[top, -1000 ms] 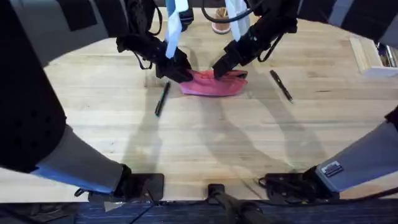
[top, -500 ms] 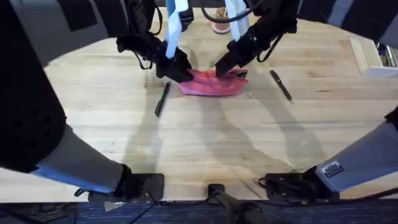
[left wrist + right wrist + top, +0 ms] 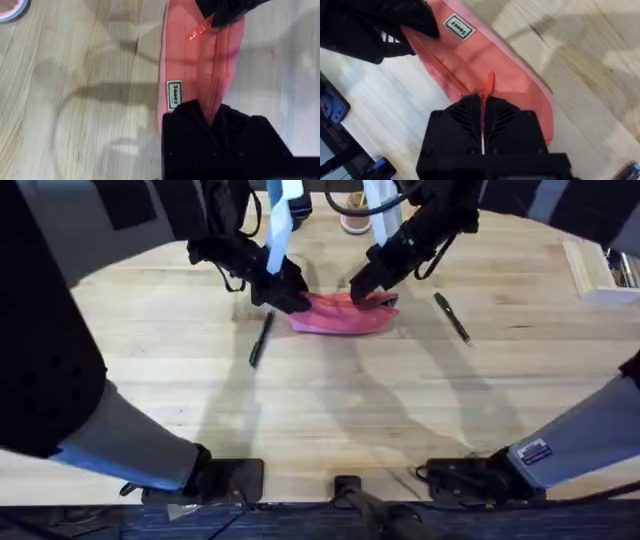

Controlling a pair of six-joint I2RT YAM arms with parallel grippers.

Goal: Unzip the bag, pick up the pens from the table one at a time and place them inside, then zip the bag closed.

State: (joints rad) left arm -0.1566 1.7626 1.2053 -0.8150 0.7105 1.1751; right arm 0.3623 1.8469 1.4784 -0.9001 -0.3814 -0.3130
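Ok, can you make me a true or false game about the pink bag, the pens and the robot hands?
1. The soft pink fabric bag lies on the pale wooden table. True.
2. Both slim black pens are inside the bag. False: they lie on the table, one on each side of the bag.
3. The right tool pinches the small reddish zipper pull. True.
4. The left tool hangs high above the bag. False: it grips the bag's end, by its small label.
5. The two tools are at opposite ends of the bag. True.
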